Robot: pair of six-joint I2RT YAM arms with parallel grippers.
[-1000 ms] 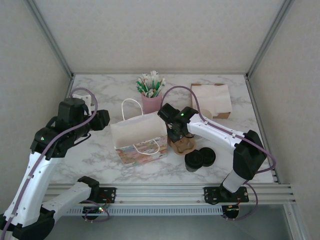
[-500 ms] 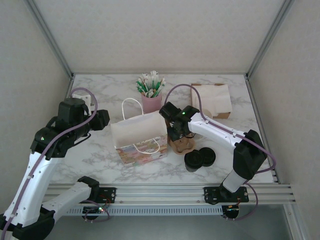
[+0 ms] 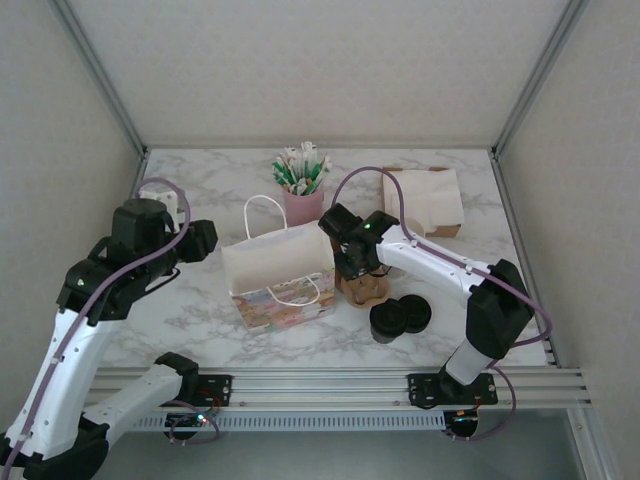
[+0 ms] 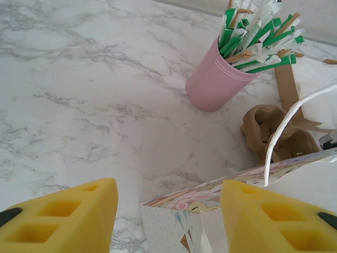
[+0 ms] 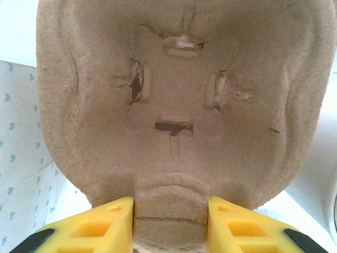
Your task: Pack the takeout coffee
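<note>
**Right fingers on the carrier, left fingers wide at the bag**

On my top view the bag (image 3: 277,268) stands upright in the middle of the counter (image 3: 200,315) with one white cord handle up and the other hanging down over its front. I place everything else from it.

Just right of the bag sits the brown pulp carrier (image 3: 364,291). My right arm reaches in from the right and comes down over the carrier, at the bag's right end. Through the right wrist camera I see the right fingers (image 5: 89,232) standing one on each side of the narrow tab at the carrier's near edge. They press against it with no gap that I can make out, so I read them as closed on the carrier at a fairly narrow spread. The bag's heart-printed wall shows at the left of that view, close to the carrier.

The left fingers (image 4: 58,216) hang at the bag's left end, above its rim. They are well apart and hold nothing. A corner of the rim lies below the gap between them and touches neither.

Behind the bag stands a pink cup (image 3: 303,207) full of green-and-white straws. Behind and to the right of the bag is a box (image 3: 425,198) of napkins. Right of the bag, in front of the carrier, lie the black lids (image 3: 399,318): two rounds side by side, the nearer one looking taller.

Where the coffee is, I cannot tell.
</note>
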